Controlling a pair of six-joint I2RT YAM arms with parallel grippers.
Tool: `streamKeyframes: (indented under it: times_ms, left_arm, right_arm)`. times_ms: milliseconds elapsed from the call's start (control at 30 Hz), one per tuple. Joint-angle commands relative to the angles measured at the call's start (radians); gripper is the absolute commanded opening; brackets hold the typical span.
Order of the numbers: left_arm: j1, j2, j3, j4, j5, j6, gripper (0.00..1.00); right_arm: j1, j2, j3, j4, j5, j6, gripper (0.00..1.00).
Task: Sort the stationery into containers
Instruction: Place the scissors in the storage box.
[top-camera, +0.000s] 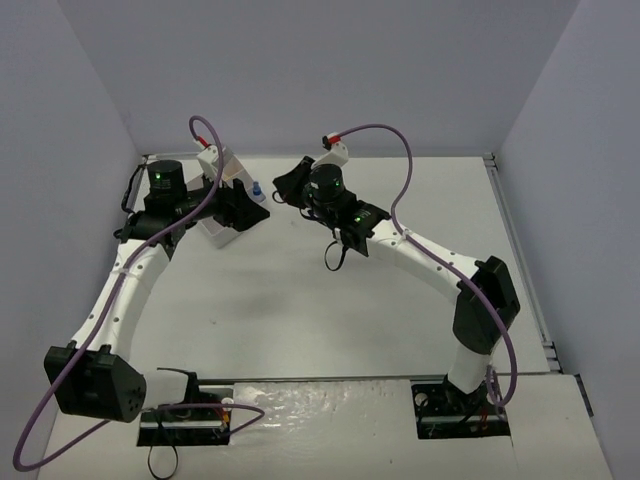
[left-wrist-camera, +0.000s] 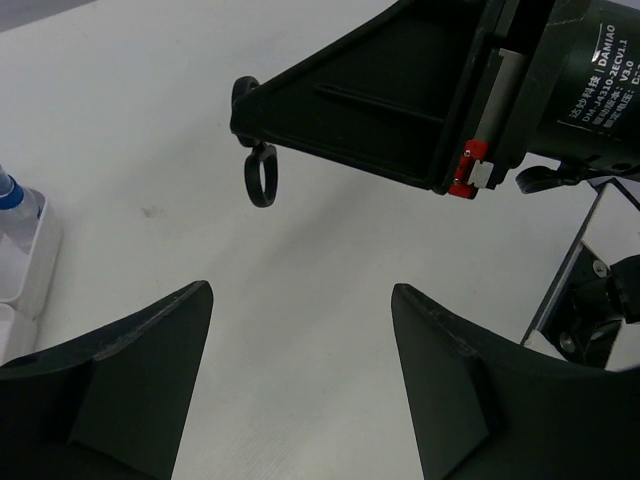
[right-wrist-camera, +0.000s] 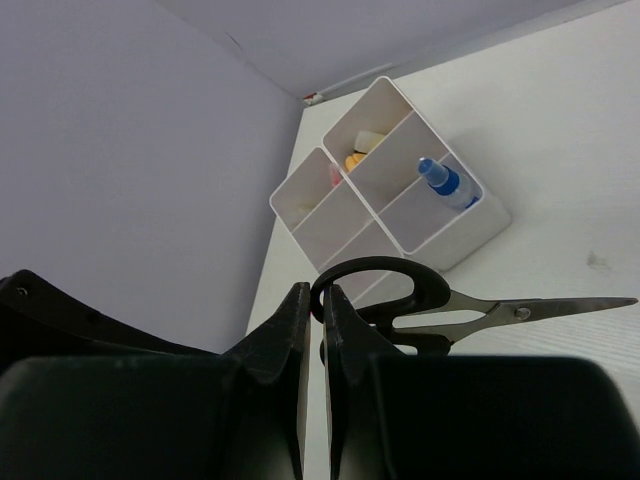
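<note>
The right gripper is clenching its two fingers tightly on one black handle loop of the scissors. In the right wrist view the loop is sitting right at the fingertips, and the closed metal blades are pointing away to the right over the white table. From the left wrist camera, that same gripper is showing at the top of the view with a black handle ring dangling below its tip, apart from the tabletop.

The left gripper is hovering with its fingers spread wide and nothing between them, only bare table showing in the gap. In the overhead view it is hanging just beside the white tray, while the right gripper is facing it from the other side, close by.

The tray is standing near the back left corner of the table, next to the wall. A small bottle with a blue cap is leaning inside a compartment on the side nearest the scissors. Yellow and orange pieces are lying in a farther compartment, and something pink is peeking out of another one beside it. The left wrist camera is catching only one edge of the tray.
</note>
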Motion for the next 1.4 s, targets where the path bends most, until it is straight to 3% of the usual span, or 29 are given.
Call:
streamKeyframes:
  times_ms: [0, 133, 433, 667, 1000, 1167, 1233, 1333, 1367]
  left_arm:
    - [-0.024, -0.002, -0.001, 0.172, -0.059, 0.012, 0.69]
    - [-0.044, 0.009, 0.001, 0.182, -0.161, 0.115, 0.69]
    - [-0.061, 0.039, -0.012, 0.249, -0.246, 0.15, 0.62]
    - [-0.061, 0.043, -0.027, 0.274, -0.288, 0.139, 0.43]
    - [-0.061, 0.047, -0.02, 0.286, -0.293, 0.102, 0.01]
    - [-0.053, 0.054, -0.02, 0.258, -0.33, 0.116, 0.0]
    - [-0.045, 0.066, -0.018, 0.233, -0.347, 0.126, 0.0]
    - [-0.033, 0.076, 0.007, 0.165, -0.361, 0.148, 0.0]
    - [-0.027, 0.073, 0.01, 0.152, -0.361, 0.149, 0.0]
  right_arm:
    - [0.016, 0.023, 0.079, 0.158, -0.013, 0.087, 0.0]
    - [0.031, 0.063, 0.121, 0.177, -0.037, 0.117, 0.0]
    - [0.059, 0.093, 0.145, 0.2, -0.059, 0.146, 0.0]
    - [0.062, 0.084, 0.13, 0.221, -0.07, 0.17, 0.0]
    - [0.063, 0.095, 0.107, 0.259, -0.114, 0.207, 0.0]
    - [0.054, 0.11, 0.104, 0.256, -0.137, 0.199, 0.0]
    - [0.036, 0.106, 0.085, 0.243, -0.171, 0.187, 0.13]
    - [0.007, 0.091, 0.056, 0.23, -0.211, 0.17, 0.45]
    - [-0.005, 0.087, 0.053, 0.213, -0.223, 0.161, 0.49]
